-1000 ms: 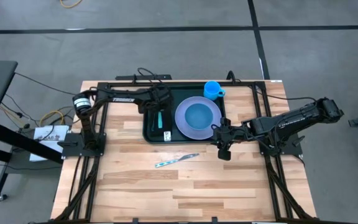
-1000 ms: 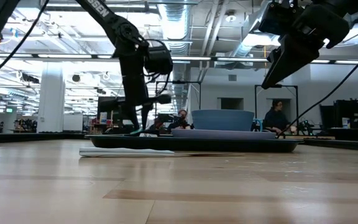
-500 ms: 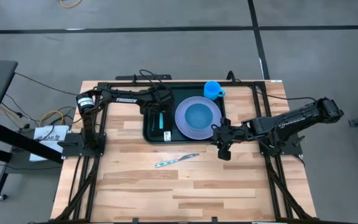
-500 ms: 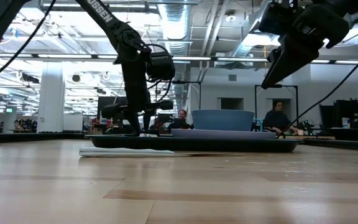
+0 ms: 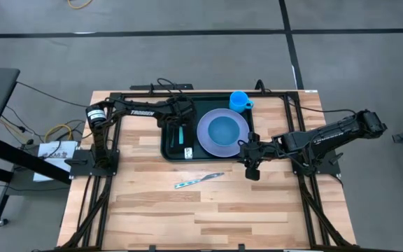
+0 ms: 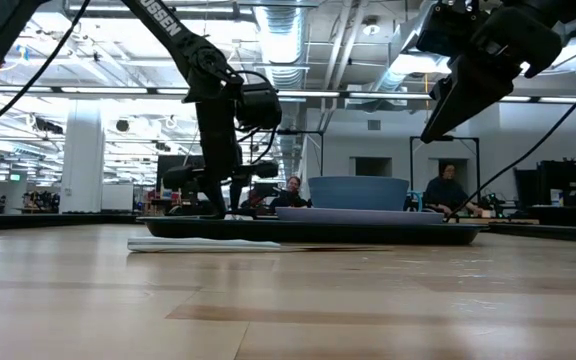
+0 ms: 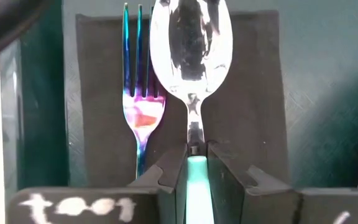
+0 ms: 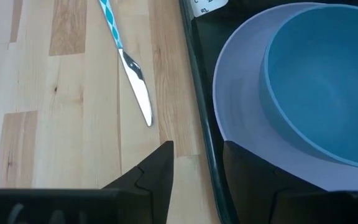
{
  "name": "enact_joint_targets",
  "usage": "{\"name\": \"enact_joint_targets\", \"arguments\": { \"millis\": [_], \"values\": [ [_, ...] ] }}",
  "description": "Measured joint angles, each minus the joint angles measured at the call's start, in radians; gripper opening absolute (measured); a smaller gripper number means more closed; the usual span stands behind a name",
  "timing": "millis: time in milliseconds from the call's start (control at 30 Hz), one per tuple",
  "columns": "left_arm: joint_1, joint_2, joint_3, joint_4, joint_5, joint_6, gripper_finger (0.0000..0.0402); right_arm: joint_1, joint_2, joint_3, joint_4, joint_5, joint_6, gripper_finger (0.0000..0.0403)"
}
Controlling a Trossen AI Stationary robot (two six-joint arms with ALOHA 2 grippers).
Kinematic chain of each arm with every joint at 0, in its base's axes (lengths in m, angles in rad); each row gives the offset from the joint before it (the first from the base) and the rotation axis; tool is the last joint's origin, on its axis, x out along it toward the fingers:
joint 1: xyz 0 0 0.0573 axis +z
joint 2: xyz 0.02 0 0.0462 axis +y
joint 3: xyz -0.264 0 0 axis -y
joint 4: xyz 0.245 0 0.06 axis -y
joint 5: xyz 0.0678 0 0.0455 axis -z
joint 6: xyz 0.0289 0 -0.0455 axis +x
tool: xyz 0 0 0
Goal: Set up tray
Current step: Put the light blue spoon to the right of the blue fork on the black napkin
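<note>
The dark green tray [image 5: 166, 143] lies at the table's far middle. It carries a lavender plate [image 5: 205, 134] with a blue bowl [image 5: 222, 129] on it. A dark napkin [image 7: 253, 93] on the tray's left part bears a fork [image 7: 138, 99]. My left gripper [image 5: 180, 117] stands over that napkin, shut on a spoon [image 7: 191, 43] that lies alongside the fork. My right gripper [image 5: 250, 166] hovers open above the tray's near right corner and touches nothing. A knife with a teal patterned handle [image 5: 199, 180] lies flat on the wood near the tray. My left gripper pinches the spoon between its two fingers at the neck [image 7: 194, 149], where the metal meets the teal handle. The fingers come from above, pointing down, one on each side of the handle. Whether the spoon rests on the napkin or hangs just above it, I cannot tell.
A blue cup [image 5: 240, 101] stands by the tray's far right corner. Black frame rails run along the table's left, right and far sides. Bare wood stretches from the knife to the near edge. People sit in the room beyond the table [image 6: 446, 188].
My left gripper, still shut on the spoon, has come down a little over the tray. The right arm has not moved.
</note>
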Motion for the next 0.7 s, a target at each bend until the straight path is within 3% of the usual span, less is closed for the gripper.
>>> {"name": "enact_joint_targets", "arguments": {
  "millis": [700],
  "values": [
    [-0.005,0.000,0.000,0.000,-0.016,0.004,0.0046,0.000,0.000,0.000,0.000,0.000,0.000,0.0134]
  ]
}}
